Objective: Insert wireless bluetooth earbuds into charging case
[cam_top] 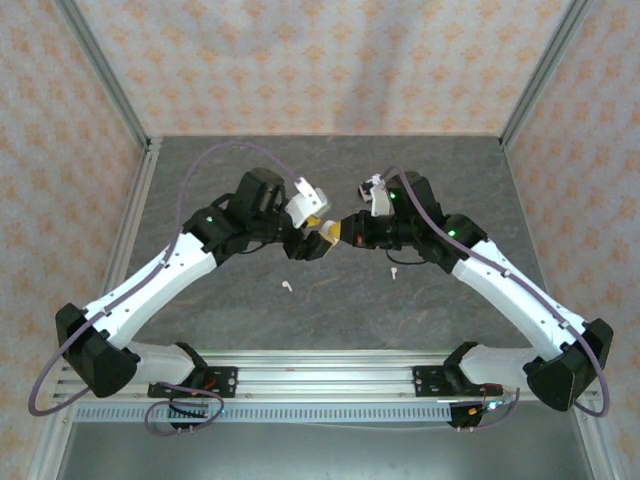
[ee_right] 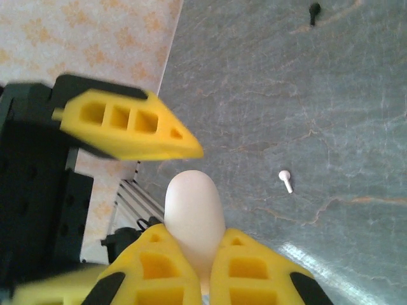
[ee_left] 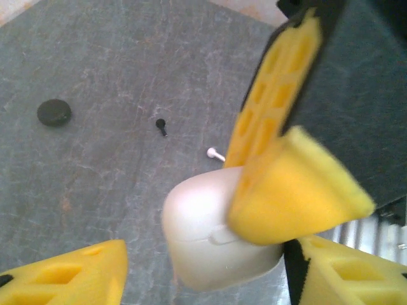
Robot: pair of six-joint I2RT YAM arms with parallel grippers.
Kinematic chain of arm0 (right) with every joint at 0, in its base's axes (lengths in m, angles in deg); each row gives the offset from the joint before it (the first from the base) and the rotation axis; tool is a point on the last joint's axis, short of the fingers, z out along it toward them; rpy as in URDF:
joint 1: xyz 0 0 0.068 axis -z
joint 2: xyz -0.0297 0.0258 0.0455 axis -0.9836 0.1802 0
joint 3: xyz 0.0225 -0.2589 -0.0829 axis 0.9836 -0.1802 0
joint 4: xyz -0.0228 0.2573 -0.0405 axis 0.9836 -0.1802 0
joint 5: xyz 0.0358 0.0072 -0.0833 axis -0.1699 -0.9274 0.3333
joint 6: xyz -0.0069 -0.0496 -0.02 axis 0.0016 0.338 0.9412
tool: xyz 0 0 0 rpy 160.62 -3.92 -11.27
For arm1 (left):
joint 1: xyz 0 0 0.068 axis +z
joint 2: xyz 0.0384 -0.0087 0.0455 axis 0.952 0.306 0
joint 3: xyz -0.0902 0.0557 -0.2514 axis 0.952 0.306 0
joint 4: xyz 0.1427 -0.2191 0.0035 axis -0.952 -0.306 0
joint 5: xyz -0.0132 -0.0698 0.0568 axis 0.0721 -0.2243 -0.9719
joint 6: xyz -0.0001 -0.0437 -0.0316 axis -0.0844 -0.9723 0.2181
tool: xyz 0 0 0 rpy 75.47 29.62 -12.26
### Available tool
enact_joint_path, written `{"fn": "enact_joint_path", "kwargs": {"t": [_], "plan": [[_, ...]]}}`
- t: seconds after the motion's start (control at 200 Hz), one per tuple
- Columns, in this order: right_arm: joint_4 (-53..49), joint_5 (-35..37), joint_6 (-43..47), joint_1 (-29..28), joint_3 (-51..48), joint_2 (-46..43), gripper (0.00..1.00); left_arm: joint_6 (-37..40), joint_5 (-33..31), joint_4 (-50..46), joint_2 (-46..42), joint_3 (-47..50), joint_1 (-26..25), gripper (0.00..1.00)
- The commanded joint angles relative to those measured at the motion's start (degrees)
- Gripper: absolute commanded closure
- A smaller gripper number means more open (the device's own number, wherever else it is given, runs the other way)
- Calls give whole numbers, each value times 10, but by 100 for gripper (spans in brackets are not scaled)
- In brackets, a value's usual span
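Now the right claw is clamping the white charging case, the left claw is gaping wide; left wrist is catching a black earbud.

White rounded case closed; white earbud, black earbud lying apart.

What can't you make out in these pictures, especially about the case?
- Case underside: right wrist view, hidden inside the right claw and cut off by the bottom edge.
- Case lid seam: left wrist view, partly covered by that claw's finger.
- Dark round thing: left wrist view, too small and blurred to identify.
- White earbud: top view, too tiny to see its fine details.
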Motion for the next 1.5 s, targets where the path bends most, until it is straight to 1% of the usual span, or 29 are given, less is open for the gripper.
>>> {"fn": "enact_joint_path", "kwargs": {"t": [0.0, 0.07, 0.23, 0.395, 0.505, 0.595, 0.64, 0.716, 0.796, 0.861, 0.946, 0.996, 1.116, 1.186, 1.371, 1.496], "plan": [[-40, -7, 126, 1, 65, -6, 100, -89, 117, 49, -28, -13, 56, 25], [-65, -15, 175, 1, 97, 1, 100, -119, 161, 73, -38, -6, 75, 21], [-97, -61, 243, 1, 153, 21, 99, -113, 215, 95, -65, 10, 81, 21], [-87, -119, 263, 1, 170, 35, 95, -120, 282, 92, -54, -2, 83, 28], [-79, -132, 260, 1, 171, 40, 95, -111, 316, 62, -36, -26, 83, 39], [-79, -130, 261, 1, 172, 43, 95, -97, 325, 42, -30, -36, 83, 47], [-78, -127, 262, 1, 171, 42, 95, -83, 322, 27, -29, -39, 83, 48], [-75, -124, 260, 1, 170, 42, 94, -65, 319, 11, -29, -38, 83, 48], [-78, -125, 259, 1, 169, 40, 95, -66, 322, 8, -27, -34, 88, 46], [-79, -124, 259, 1, 167, 37, 95, -88, 326, 20, -23, -27, 96, 45], [-78, -123, 258, 1, 164, 31, 95, -122, 349, 47, -16, -20, 109, 45], [-74, -122, 256, 1, 162, 28, 95, -123, 353, 42, -12, -23, 112, 48], [-68, -122, 254, 1, 159, 23, 95, -114, 369, 29, -6, -36, 112, 58], [-67, -122, 253, 1, 159, 24, 95, -103, 372, 13, -2, -44, 113, 60], [-69, -122, 252, 2, 165, 28, 95, -89, 378, -4, -1, -48, 112, 60], [-76, -122, 250, 2, 172, 32, 94, -89, 382, -6, 3, -50, 112, 69]]}}
